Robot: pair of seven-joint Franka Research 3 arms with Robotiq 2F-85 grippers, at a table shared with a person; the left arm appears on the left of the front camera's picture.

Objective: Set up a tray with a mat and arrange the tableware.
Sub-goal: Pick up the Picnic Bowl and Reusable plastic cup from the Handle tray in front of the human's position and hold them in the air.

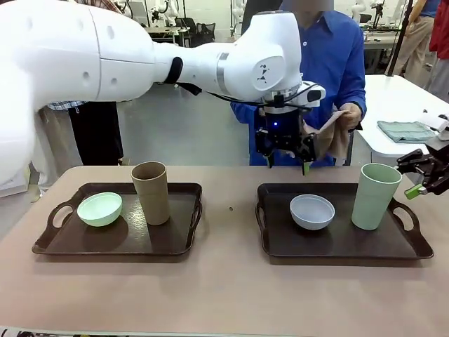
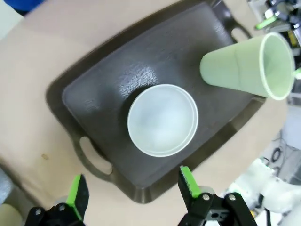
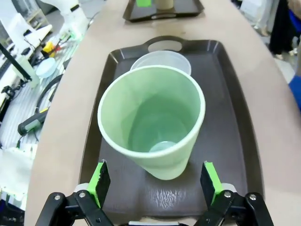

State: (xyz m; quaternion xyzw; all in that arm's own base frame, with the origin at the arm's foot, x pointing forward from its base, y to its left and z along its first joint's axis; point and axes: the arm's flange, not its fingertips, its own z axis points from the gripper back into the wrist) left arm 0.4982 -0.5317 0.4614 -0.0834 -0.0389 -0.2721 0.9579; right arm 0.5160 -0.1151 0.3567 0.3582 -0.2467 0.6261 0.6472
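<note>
Premises present as a robotics laboratory: white robot arm [image 1: 105, 49] stationed at a tan worktable [image 1: 224, 295], second white bench [image 1: 400, 98] behind, loose tools and cables [image 3: 44, 49] alongside.

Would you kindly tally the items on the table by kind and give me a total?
Trays: 2, the left tray and the right tray
Bowls: 2, the mint bowl and the pale blue bowl
Cups: 2, the tan cup and the green cup
Total: 6
</note>
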